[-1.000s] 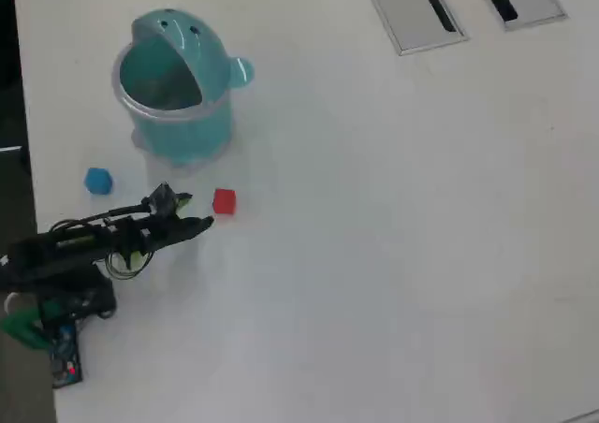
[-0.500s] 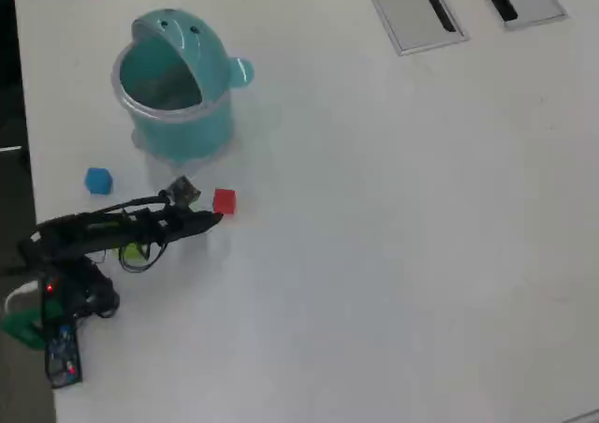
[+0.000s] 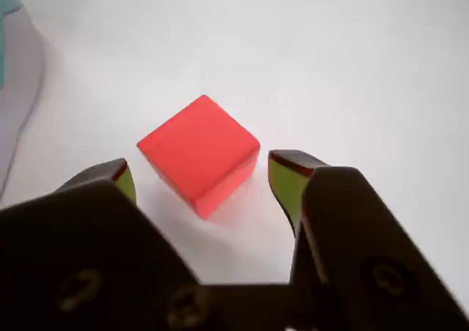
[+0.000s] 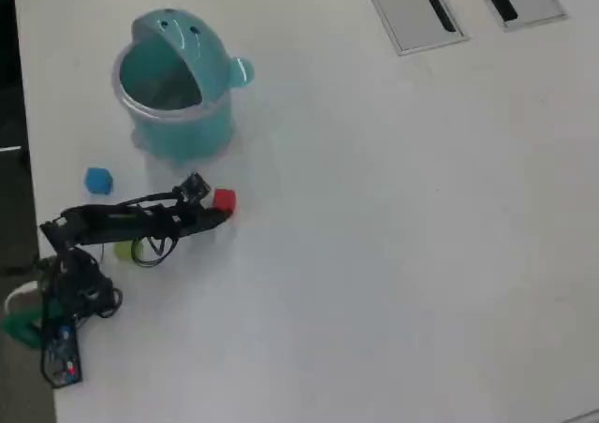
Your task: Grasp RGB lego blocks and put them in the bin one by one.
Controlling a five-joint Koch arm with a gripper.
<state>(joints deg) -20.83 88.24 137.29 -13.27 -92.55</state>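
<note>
One arm low over table, gripper (image 3: 201,177) wide apart, flanking red block (image 3: 199,154)

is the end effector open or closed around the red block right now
Open. In the wrist view the end effector tips flank the red block with visible gaps.

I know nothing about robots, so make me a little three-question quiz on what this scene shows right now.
1. True or false: the hand is already clamped shut on the red block.
2. In the overhead view, which block lies nearest the fingertips? A. the blue block B. the red block C. the yellow-green block
3. Fill in: in the overhead view, the teal bin shaped like a whale stands ____ on the white table.

Key:
1. False. The wrist view shows both fingertips apart, with the red block lying between and just ahead of them on the table.
2. B
3. upright
</note>
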